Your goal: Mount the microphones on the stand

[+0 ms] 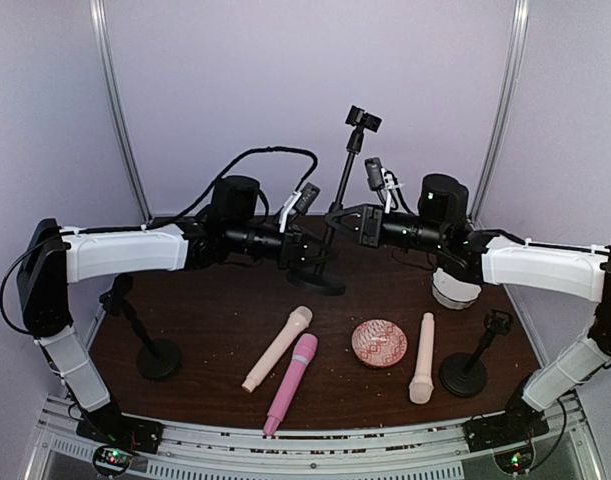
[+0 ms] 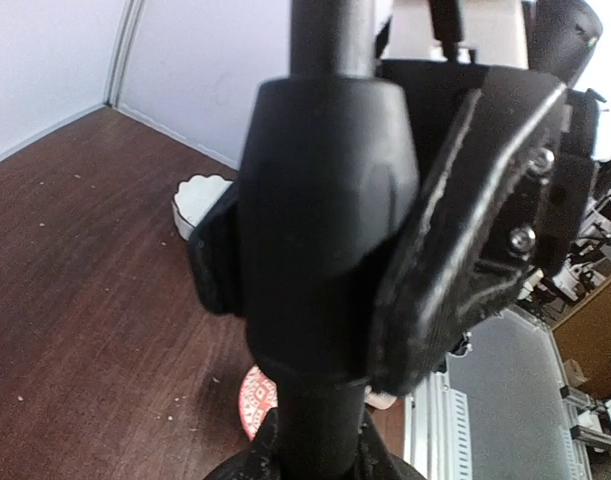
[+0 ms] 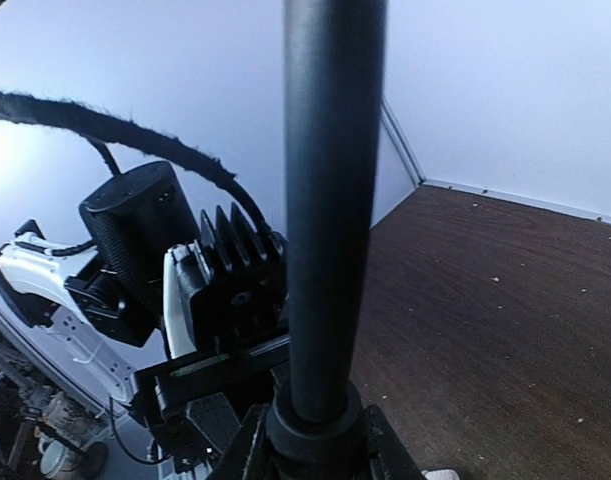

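Steadying the stand, my left pincer was clamped on the pole below its thick collar. My right pincer had a finger on each side of the pole higher up, though I could not tell whether it pinched. The microphones lay flat on the table nearer me, none attached: a cream microphone, the pink one and a second cream one. I judged it best to hold the stand upright with one pincer and free the other to fetch a microphone by its handle.
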`<state>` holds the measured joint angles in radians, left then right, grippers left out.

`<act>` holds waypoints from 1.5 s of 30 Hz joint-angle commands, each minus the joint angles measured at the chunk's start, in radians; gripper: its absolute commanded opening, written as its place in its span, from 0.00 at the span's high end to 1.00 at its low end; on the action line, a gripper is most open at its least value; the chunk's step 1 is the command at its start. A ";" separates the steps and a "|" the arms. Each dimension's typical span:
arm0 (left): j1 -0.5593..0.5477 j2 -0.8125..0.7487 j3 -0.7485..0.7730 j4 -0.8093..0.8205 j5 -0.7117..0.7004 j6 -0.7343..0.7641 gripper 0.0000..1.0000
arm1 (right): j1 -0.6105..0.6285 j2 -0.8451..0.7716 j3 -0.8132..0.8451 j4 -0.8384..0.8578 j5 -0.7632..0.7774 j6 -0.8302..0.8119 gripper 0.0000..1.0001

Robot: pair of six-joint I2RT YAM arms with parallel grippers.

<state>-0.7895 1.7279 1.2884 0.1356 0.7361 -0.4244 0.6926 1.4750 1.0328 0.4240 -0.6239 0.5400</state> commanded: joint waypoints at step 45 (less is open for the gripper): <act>-0.004 -0.135 0.035 -0.110 -0.426 0.134 0.29 | 0.050 0.372 0.079 0.133 0.827 -0.504 0.51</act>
<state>-0.7956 1.6009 1.3190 -0.0097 0.2947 -0.3042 0.7616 1.8721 1.1095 0.5617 0.1825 0.0090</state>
